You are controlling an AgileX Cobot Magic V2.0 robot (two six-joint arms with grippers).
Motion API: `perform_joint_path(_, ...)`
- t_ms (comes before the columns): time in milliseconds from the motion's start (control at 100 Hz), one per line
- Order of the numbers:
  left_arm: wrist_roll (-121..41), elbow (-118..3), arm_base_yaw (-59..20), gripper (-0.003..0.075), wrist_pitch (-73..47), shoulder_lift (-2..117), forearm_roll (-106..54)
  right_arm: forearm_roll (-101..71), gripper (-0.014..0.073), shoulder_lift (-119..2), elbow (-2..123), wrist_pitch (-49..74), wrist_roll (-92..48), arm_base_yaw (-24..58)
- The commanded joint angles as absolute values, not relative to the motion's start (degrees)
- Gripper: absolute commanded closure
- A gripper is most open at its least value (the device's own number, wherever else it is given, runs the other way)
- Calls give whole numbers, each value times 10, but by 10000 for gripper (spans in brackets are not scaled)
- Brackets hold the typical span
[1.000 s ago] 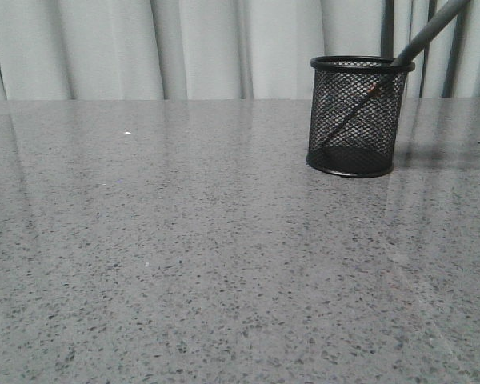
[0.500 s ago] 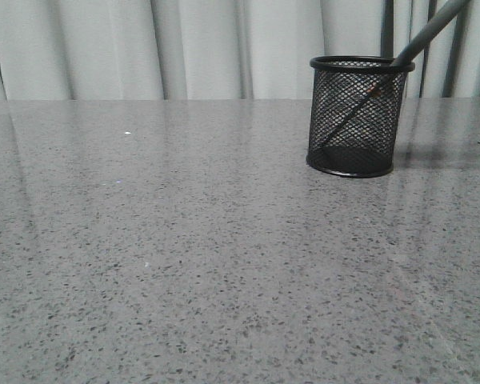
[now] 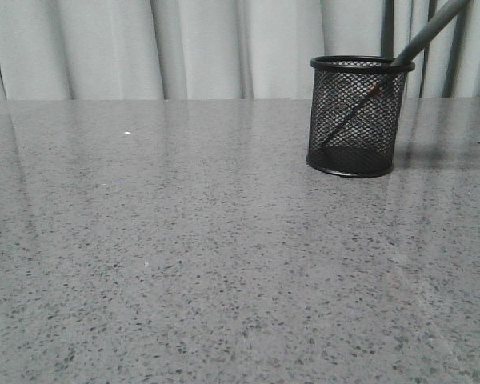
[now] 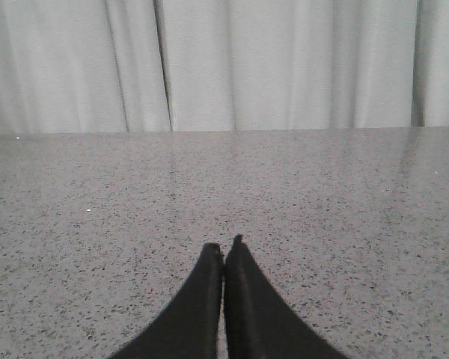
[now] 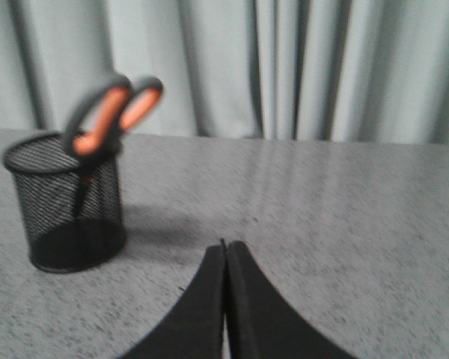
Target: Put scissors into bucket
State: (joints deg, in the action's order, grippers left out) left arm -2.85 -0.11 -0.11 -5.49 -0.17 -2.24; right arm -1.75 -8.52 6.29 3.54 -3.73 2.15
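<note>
The black wire-mesh bucket (image 3: 357, 116) stands upright on the grey speckled table at the far right. The scissors (image 3: 426, 34) stand inside it, blades down, leaning to the right with the handles above the rim. In the right wrist view the bucket (image 5: 69, 202) holds the scissors (image 5: 108, 114), whose orange-lined loops stick out. My right gripper (image 5: 225, 245) is shut and empty, low over the table, apart from the bucket. My left gripper (image 4: 224, 246) is shut and empty over bare table. Neither gripper shows in the front view.
The grey speckled table (image 3: 184, 240) runs back to a pale pleated curtain (image 3: 200, 48) behind its far edge.
</note>
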Motion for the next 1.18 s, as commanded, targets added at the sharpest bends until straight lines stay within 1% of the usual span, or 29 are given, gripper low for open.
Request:
perform_joint_path(0, -22, 15, 1, 741, -10, -17, -28, 22, 659, -57, 49, -10, -6, 12)
perform_joint_path(160, -22, 15, 1, 741, -10, -17, -28, 14, 659, 21, -15, -4, -6, 12)
perform_joint_path(360, -22, 15, 1, 741, -10, -16, -28, 13, 659, 20, -16, 83, -6, 10)
perform_joint_path(1170, -22, 15, 1, 741, -10, -16, -28, 18, 659, 19, -15, 71, -6, 10)
